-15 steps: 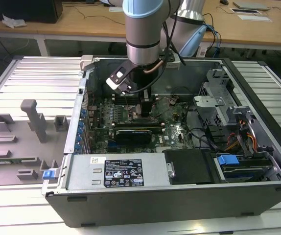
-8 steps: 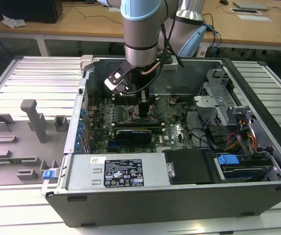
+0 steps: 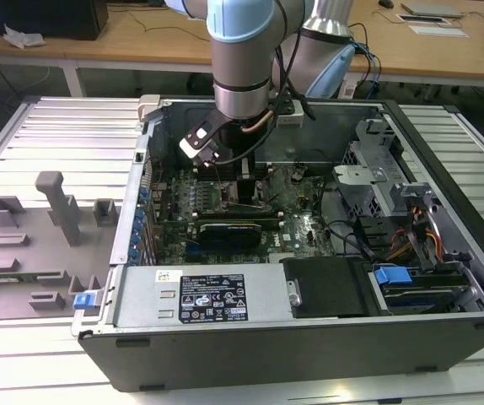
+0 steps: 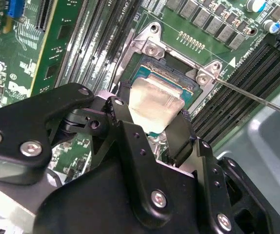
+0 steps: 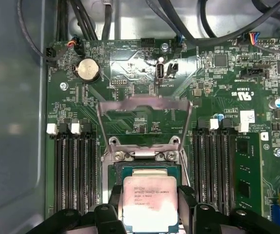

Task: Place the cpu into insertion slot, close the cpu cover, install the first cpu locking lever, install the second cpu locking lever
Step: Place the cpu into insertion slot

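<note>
My gripper (image 3: 246,184) reaches down into the open computer case (image 3: 132,245), over the green motherboard. In both wrist views it is shut on the cpu (image 5: 150,201), a flat silver-grey square held by two opposite edges between black fingers (image 5: 113,199). The cpu (image 4: 154,101) hangs just above the insertion slot (image 5: 149,168) and overlaps its near part. The slot's dark frame (image 4: 165,68) shows beyond the chip. The cpu cover (image 5: 145,103), a thin metal frame, stands swung up on the slot's far side. A thin locking lever (image 4: 257,96) sticks out from the socket's corner.
Long black memory slots (image 5: 74,170) flank the socket on both sides. Cables (image 5: 189,29) run along the board's far edge. In the exterior view a drive cage (image 3: 377,181) and black drive bays (image 3: 326,287) fill the case's right. Grey fixture blocks (image 3: 56,207) stand on the left.
</note>
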Available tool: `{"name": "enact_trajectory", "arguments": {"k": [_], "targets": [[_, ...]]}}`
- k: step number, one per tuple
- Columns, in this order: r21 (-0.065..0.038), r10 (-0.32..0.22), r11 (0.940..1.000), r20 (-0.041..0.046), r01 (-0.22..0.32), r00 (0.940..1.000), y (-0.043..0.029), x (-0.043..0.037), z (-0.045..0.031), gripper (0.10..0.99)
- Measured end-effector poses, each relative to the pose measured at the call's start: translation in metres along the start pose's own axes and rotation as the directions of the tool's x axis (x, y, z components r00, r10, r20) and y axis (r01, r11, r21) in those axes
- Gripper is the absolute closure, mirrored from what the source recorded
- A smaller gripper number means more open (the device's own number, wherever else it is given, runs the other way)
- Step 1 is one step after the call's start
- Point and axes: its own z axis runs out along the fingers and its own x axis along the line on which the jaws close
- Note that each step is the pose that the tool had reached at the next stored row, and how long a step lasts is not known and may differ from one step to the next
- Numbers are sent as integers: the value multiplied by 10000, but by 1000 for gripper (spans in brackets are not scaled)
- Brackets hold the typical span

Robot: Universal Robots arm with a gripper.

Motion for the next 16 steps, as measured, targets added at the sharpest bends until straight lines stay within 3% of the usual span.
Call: {"name": "enact_trajectory", "arguments": {"k": [9,16], "targets": [[-1,18,10000,-8,-18,10000,-21,21,85,545],[-1,17,10000,-11,-17,10000,-27,28,91,545]]}}
